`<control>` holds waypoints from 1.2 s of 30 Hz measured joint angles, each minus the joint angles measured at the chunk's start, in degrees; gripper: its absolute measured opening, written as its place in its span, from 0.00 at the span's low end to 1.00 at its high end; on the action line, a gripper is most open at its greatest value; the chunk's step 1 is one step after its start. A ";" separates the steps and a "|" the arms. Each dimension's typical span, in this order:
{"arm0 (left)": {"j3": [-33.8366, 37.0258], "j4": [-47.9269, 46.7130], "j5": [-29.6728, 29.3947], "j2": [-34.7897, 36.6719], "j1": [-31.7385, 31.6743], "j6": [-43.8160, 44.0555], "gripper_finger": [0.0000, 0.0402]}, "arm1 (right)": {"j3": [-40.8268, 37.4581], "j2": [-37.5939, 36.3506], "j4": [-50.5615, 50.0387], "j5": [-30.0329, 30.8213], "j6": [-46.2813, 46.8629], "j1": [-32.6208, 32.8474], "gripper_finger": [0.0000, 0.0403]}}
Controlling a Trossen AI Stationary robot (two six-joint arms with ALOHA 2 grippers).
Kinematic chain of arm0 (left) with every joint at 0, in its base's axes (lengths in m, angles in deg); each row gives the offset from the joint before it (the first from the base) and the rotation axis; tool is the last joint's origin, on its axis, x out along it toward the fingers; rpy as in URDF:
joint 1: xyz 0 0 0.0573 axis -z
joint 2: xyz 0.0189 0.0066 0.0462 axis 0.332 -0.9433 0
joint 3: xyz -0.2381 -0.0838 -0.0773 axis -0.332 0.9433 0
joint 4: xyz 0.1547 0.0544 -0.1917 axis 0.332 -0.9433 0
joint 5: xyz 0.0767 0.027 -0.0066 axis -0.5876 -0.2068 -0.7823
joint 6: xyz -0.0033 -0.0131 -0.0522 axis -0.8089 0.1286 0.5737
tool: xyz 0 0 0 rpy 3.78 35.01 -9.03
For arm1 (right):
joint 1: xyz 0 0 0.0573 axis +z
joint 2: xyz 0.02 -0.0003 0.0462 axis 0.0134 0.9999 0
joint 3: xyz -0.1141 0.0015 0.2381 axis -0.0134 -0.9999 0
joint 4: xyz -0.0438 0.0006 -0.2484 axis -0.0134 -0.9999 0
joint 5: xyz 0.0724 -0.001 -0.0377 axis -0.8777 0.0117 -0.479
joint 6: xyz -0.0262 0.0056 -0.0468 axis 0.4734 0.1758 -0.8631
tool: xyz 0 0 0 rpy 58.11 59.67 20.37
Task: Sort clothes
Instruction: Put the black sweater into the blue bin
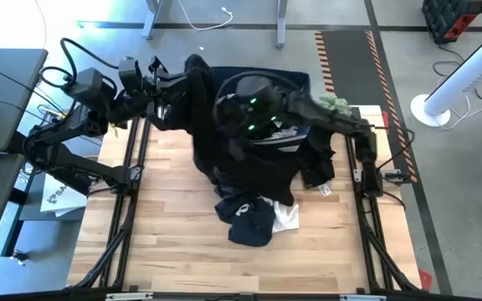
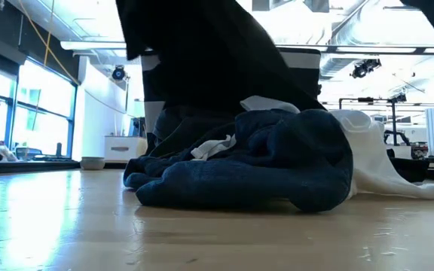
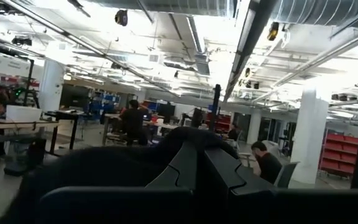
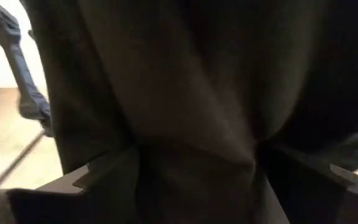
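Observation:
My left gripper (image 1: 192, 67), shut, is raised over the table's far left and holds a large black garment (image 1: 207, 125). The garment hangs in a long drape (image 2: 202, 53) down to the pile of clothes. My right gripper (image 4: 197, 180) reaches in from the right at mid-height (image 1: 223, 113). Its fingers are wide open on either side of that hanging black cloth (image 4: 185, 81). Below lie a navy garment (image 1: 248, 221) (image 2: 277, 162), a white piece (image 1: 287, 217) (image 2: 375, 158) and more black clothes (image 1: 318, 163), all resting on the wooden table. My left gripper holds the black garment at its top end (image 3: 166, 140), where the cloth bunches over and around the shut fingers (image 3: 185, 168). That bunching hides the exact place of contact. The fingers point slightly upward, and the garment hangs slack below them, its lower part on the pile. My right gripper has the hanging cloth between its open fingers (image 4: 104, 171). I cannot tell whether they touch it.
A dark blue fabric bin (image 1: 295, 79) stands at the table's far edge behind the pile. Black frame rails (image 1: 132, 192) (image 1: 362, 192) run along both table sides. Bare wood (image 1: 182, 259) lies toward the near edge. People sit in the room beyond (image 3: 132, 121).

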 joint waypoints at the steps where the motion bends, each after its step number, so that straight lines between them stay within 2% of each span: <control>1: 0.00 -0.09 0.22 -0.03 -0.31 0.06 0.00 | 0.00 1.23 2.19 -0.81 0.44 0.58 0.82; 3: 0.00 -0.40 0.40 -0.07 -0.96 0.56 0.00 | 0.00 3.24 7.07 -1.29 3.25 1.49 0.78; 5: 0.00 -0.74 0.27 0.14 -1.35 1.02 0.00 | 0.00 4.47 11.71 -1.93 6.05 1.98 0.70; 7: -0.06 -0.93 -0.11 0.61 -1.43 0.99 0.00 | -0.04 5.05 16.20 -3.09 9.01 2.10 0.57; 10: -0.15 -0.87 -2.05 1.73 -1.43 -1.01 0.00 | 0.05 5.02 20.61 -4.43 12.86 2.12 0.32; 12: -0.17 -1.98 -5.32 2.76 -1.43 -2.52 0.01 | 1.26 4.73 21.64 -5.39 15.00 1.70 0.15; 14: -0.15 -4.88 -9.93 4.25 -1.43 -3.01 0.02 | 0.82 2.88 26.05 -7.58 17.01 1.01 0.05; 17: -0.21 -11.41 -14.90 7.04 -1.43 -3.03 0.05 | 1.55 -0.64 31.65 -7.32 20.85 -0.71 0.07; 19: -0.22 -16.90 -15.58 8.58 -1.43 -2.96 0.09 | 1.49 -3.76 35.97 -5.63 22.16 -2.53 0.08; 25: -0.17 -32.87 -18.78 11.08 -1.41 4.56 0.23 | 1.64 -10.77 40.73 6.84 19.88 -10.11 0.04; 28: -0.15 -38.18 -19.31 11.26 -1.43 8.90 0.29 | 1.67 -12.97 43.43 9.63 20.37 -15.18 0.04; 32: -0.15 -41.81 -19.16 10.71 -1.33 13.33 0.31 | 1.75 -13.98 41.63 10.09 22.23 -21.60 0.05; 36: -0.13 -42.95 -18.30 9.88 -1.21 14.70 0.31 | 1.58 -13.64 35.00 9.28 24.79 -24.98 0.05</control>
